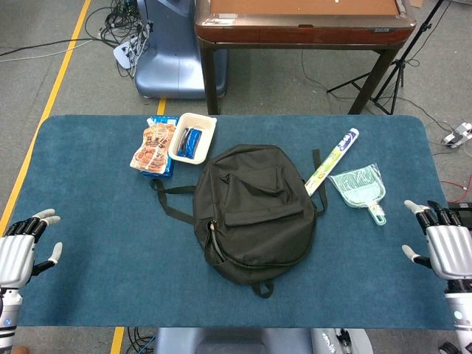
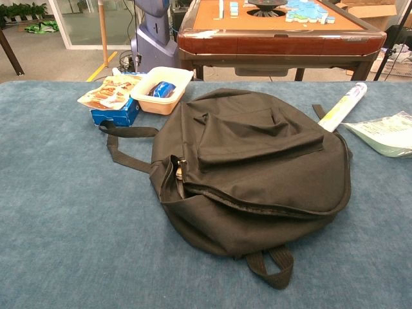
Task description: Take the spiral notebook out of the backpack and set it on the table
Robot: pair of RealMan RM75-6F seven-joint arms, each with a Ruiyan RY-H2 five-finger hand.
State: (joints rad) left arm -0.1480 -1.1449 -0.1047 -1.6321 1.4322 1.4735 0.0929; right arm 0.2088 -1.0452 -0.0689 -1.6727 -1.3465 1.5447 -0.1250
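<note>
L hand & R hand empty, fingers apart, backpack between, dustpan nearby

Beyond my blue-covered table I'm seeing a grey floor with a yellow line running along it, a tangle of cables, a wooden game table on dark legs, a tripod, and glass doors with potted plants.
</note>
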